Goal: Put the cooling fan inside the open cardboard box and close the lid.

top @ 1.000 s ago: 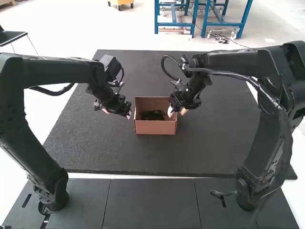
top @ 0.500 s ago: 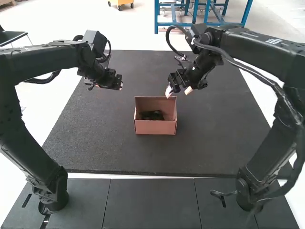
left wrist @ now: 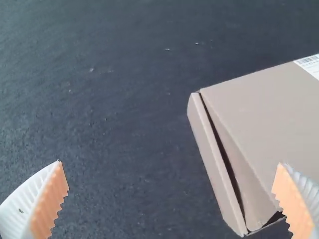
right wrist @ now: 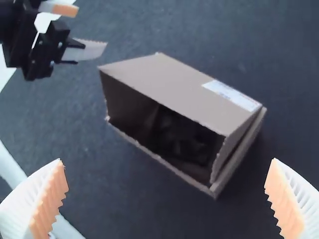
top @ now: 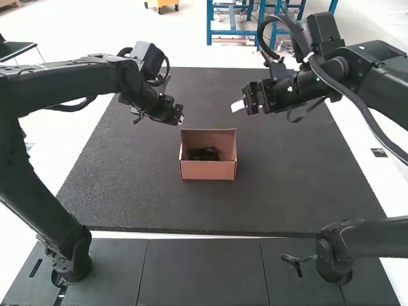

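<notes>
- The cooling fan point(top: 204, 153) lies inside the cardboard box point(top: 208, 169), a dark shape down in the bottom. I judge the placing step done.
- The box sits about mid-mat on the black rubber mat point(top: 287, 191) that covers the tabletop, with its opening facing up.
- The lid point(top: 208, 136) is not down. It rises from the far wall and, from my right wrist, it seems to lean partly over the opening, with the fan point(right wrist: 182, 142) visible beneath it.
- My left jaws are spread wide and hold nothing, the orange pads point(left wrist: 47, 201) well apart. They hang over the mat just past the box's far-left corner, not touching the cardboard point(left wrist: 259, 114).
- My right jaws are also spread wide and empty, pads point(right wrist: 47, 199) far apart. They hover to the far right of the box, apart from it.
- So the step in hand is closing the lid, and neither of my jaws is on it yet.
- As I read it, the next move needs one finger brought behind the lid's far face to press it toward the near side until it lies flat on the walls.
- The box looks light and may slide on the mat, so my other jaws should probably brace the near wall while I push.
- I cannot tell whether the lid's front edge has a flap that must tuck in.
</notes>
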{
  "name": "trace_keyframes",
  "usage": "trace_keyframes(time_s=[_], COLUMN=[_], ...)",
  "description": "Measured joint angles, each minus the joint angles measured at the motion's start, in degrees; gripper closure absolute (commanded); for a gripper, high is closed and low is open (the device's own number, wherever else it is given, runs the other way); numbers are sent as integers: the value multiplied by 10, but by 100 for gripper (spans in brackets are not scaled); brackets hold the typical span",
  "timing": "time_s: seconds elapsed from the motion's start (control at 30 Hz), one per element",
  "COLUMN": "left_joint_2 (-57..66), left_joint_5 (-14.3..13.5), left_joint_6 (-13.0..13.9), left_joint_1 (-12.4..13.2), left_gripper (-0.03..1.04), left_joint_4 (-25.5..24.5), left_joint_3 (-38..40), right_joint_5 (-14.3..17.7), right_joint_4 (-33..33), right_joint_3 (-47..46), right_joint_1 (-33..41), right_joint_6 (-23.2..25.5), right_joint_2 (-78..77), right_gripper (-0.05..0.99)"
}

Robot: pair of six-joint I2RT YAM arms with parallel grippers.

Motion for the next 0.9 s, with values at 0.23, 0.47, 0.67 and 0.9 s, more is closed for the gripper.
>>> trace_keyframes(time_s=[0.23,0.47,0.67,0.9], left_joint_2=[0,10,42,52], left_joint_5=[8,11,20,35], left_joint_6=[-1,-5,-5,-5], left_joint_1=[-6,-21,-21,-21], left_gripper=[4,4,4,4], left_joint_4=[9,25,28,16], left_joint_3=[0,0,0,-22], right_joint_5=[0,0,0,0], right_joint_4=[-7,-13,-23,-26], right_joint_3=[-27,-32,-34,-34], right_joint_1=[0,0,0,0], right_joint_6=[12,15,15,15], right_joint_2=[-43,-62,-65,-65], right_gripper=[4,4,4,4])
